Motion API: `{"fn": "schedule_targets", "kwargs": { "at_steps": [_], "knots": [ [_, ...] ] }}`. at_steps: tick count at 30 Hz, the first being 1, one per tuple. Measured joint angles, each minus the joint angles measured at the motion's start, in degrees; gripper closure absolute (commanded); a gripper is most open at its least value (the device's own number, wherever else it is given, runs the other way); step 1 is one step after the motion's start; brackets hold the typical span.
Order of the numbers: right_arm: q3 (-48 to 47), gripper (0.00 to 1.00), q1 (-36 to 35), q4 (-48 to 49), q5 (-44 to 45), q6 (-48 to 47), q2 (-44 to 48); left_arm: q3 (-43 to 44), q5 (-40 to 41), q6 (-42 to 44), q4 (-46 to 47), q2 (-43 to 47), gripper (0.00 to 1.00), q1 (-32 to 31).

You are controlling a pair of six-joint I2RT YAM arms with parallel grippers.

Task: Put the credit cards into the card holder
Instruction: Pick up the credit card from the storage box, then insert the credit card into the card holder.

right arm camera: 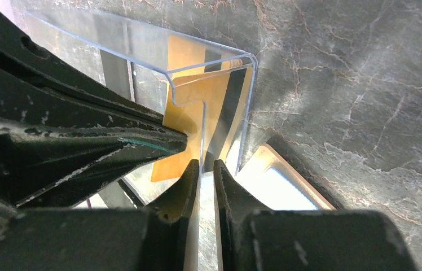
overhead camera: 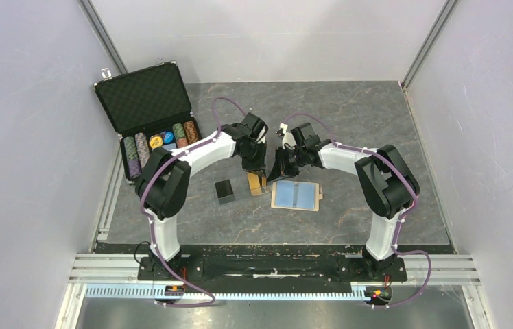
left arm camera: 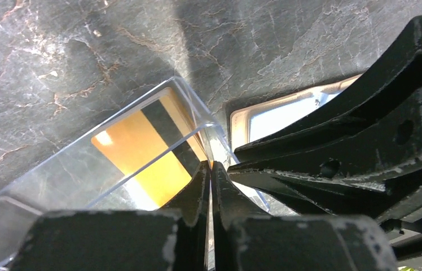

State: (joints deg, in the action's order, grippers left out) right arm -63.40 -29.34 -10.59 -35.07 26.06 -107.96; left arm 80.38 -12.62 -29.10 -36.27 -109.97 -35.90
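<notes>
A gold-orange credit card [overhead camera: 256,184] [left arm camera: 141,152] [right arm camera: 183,121] with a black stripe sits face up in a clear plastic holder [left arm camera: 84,164] [right arm camera: 141,45]. My left gripper [overhead camera: 256,173] [left arm camera: 211,165] is shut on that card's edge; an orange sliver shows between its tips. From the other side, my right gripper [overhead camera: 280,171] [right arm camera: 203,164] is shut on the plastic holder's clear wall. The black credit card [overhead camera: 225,190] sits just to the left. Just right of the grippers, the tan card holder [overhead camera: 296,195] [left arm camera: 276,116] [right arm camera: 288,189] lies open, blue lining up.
An open black foam-lined case [overhead camera: 147,103] with rows of poker chips [overhead camera: 161,140] stands at the back left. Grey walls close in the dark marbled table [overhead camera: 363,123] on the left, right and back.
</notes>
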Motion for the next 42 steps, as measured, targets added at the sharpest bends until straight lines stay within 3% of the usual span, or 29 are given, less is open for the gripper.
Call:
{"fn": "schedule_targets", "kwargs": {
  "at_steps": [3,8,12,15,20,26,30,36,42],
  "knots": [
    [0.00,0.87,0.07,-0.17,-0.04,0.02,0.00,-0.31,0.57,-0.26,-0.17,0.39,0.98,0.07],
    [0.00,0.52,0.04,-0.44,0.48,-0.37,0.39,-1.42,1.79,-0.24,-1.25,3.30,0.98,0.04],
    [0.00,0.31,0.11,-0.79,1.49,-0.61,3.08,-2.38,2.40,-0.22,-1.33,9.97,0.98,0.04],
    [0.02,0.20,1.01,-0.59,1.66,-0.83,7.17,-3.19,2.54,-0.20,-0.66,16.09,0.98,0.17],
    [4.52,0.11,5.79,5.57,-1.33,0.63,16.85,-8.61,-1.46,-0.24,5.38,25.44,0.98,0.59],
    [17.59,0.13,14.32,18.03,-9.51,8.24,27.54,-19.23,-8.81,-3.72,17.14,31.61,0.98,0.59],
    [23.54,0.21,15.19,27.19,-15.69,14.78,29.77,-23.69,-15.50,-7.91,26.53,32.37,0.98,0.59],
    [28.61,0.49,14.93,43.32,-22.03,25.53,30.40,-26.32,-21.07,-12.55,36.83,33.29,0.98,0.57],
    [31.17,0.77,14.80,62.47,-24.57,38.71,28.98,-26.51,-23.04,-14.58,41.35,34.56,0.96,0.57]
  ]
}}
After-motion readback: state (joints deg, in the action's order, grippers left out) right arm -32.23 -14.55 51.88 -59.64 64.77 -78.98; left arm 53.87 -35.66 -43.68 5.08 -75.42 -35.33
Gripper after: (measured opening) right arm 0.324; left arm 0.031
